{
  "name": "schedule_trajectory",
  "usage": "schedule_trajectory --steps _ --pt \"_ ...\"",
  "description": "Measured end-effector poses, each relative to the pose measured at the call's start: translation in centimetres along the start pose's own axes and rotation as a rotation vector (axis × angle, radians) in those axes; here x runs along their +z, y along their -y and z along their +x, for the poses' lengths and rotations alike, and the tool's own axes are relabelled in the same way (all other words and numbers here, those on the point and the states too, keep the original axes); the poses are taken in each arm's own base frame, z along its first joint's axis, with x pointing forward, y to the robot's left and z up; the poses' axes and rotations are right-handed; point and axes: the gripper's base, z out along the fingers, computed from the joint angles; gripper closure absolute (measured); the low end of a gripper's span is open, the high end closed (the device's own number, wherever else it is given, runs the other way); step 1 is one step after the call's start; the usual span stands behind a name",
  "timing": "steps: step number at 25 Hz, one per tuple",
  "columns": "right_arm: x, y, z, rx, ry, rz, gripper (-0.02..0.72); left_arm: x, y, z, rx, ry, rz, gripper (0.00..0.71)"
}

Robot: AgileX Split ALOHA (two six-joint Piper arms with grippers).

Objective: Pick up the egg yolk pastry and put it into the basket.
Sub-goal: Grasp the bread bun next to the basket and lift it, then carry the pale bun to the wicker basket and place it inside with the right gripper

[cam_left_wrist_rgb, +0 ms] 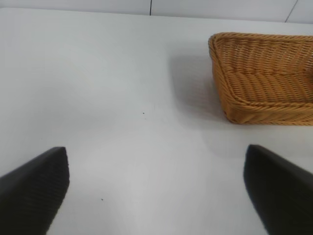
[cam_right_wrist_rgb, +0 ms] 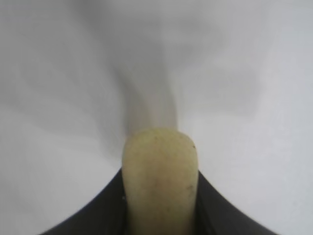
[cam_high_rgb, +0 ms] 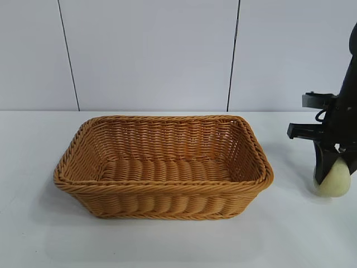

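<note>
The right gripper (cam_high_rgb: pixel 333 177) is pointing straight down at the table's (cam_high_rgb: pixel 167 240) three o'clock edge, pinching the pastry (cam_high_rgb: pixel 333 180) between its fingers, beside the basket (cam_high_rgb: pixel 162 167). The left gripper (cam_left_wrist_rgb: pixel 156 191) is gaping wide, holding nothing.

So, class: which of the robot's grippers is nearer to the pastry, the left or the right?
Right. The right gripper has its jaws closed around the pastry, beside the basket. The left gripper hangs open over bare table on the basket's other side.
</note>
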Motion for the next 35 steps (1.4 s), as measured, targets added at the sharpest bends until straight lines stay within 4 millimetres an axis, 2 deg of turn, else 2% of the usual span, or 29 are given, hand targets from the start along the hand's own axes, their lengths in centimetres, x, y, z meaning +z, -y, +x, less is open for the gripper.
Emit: schedule_trajectory --steps 7,11,14,19,24,27,32,35 --pt "-7.8 -0.9 -0.9 -0.045 0.127 -0.019 0.51 0.0 0.0 0.0 0.0 0.0 0.0 0.015" --pt "-10.0 -1.7 -1.5 -0.067 0.16 -0.023 0.51 0.0 0.0 0.0 0.0 0.0 0.0 0.015" --pt "-10.9 -3.6 -1.6 -0.116 0.182 -0.027 0.51 0.0 0.0 0.0 0.0 0.0 0.0 0.015" --pt "-11.6 -9.2 -0.6 -0.238 0.2 -0.047 0.51 0.0 0.0 0.0 0.0 0.0 0.0 0.015" --pt "-11.2 -15.4 2.0 -0.375 0.193 -0.073 0.51 0.0 0.0 0.0 0.0 0.0 0.0 0.015" --pt "-10.9 -18.3 3.3 -0.428 0.213 -0.094 0.51 0.0 0.0 0.0 0.0 0.0 0.0 0.015" --pt "-9.8 -21.4 4.6 -0.477 0.224 -0.113 0.51 0.0 0.0 0.0 0.0 0.0 0.0 0.015" --pt "-7.9 -22.6 4.5 -0.492 0.206 -0.11 0.51 0.0 0.0 0.0 0.0 0.0 0.0 0.015"
